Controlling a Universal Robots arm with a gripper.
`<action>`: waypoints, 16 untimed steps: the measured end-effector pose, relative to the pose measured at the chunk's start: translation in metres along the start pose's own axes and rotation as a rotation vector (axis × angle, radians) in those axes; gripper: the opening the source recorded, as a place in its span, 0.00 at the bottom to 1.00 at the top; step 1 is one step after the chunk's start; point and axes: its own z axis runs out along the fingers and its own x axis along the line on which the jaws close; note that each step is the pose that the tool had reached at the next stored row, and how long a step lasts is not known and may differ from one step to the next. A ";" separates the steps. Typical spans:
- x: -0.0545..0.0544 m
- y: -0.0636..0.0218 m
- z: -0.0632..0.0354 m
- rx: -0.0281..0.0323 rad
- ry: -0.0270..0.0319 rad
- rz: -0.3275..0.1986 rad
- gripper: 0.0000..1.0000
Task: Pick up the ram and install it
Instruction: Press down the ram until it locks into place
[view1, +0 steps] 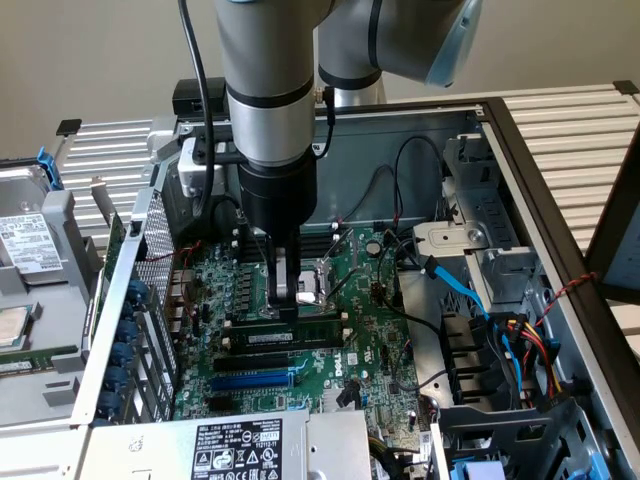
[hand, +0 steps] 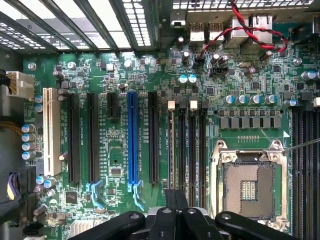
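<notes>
A big open grey metal computer case (view1: 520, 150) lies flat and takes up most of the outside camera's picture. Inside it sits a wide green circuit board (view1: 350, 330) full of little parts. From the top middle of that picture a thick silver and black robot arm (view1: 265, 100) reaches straight down into the case. At the bottom of the picture a silver power box with a black and white sticker (view1: 240, 445) stands at the near edge of the case, and on the right a bunch of red, yellow and blue wires (view1: 530, 340) curls beside grey metal drive boxes.

In the middle of the board a square silver chip socket (hand: 250, 185) shows in the wrist camera's picture, at the lower right. A long blue slot (hand: 132, 137) runs up and down near the middle of that picture, with long black slots (hand: 153, 137) on both sides of it and a white slot (hand: 48, 132) far to the left.

The black gripper (view1: 285, 310) is squeezed fully shut, its two fingers pressed together, just below the socket in the outside picture. Its tips touch the top edge of the long, thin dark green memory stick (view1: 290, 335), which lies in a black slot just above the blue one. I cannot tell if the stick is pushed all the way in.
</notes>
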 end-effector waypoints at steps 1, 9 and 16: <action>0.000 0.0000 0.0006 -0.0001 0.0002 0.000 0.11; 0.000 -0.0009 0.0018 -0.0008 0.0001 0.000 0.11; 0.000 -0.0014 0.0016 -0.0017 0.0004 0.001 0.11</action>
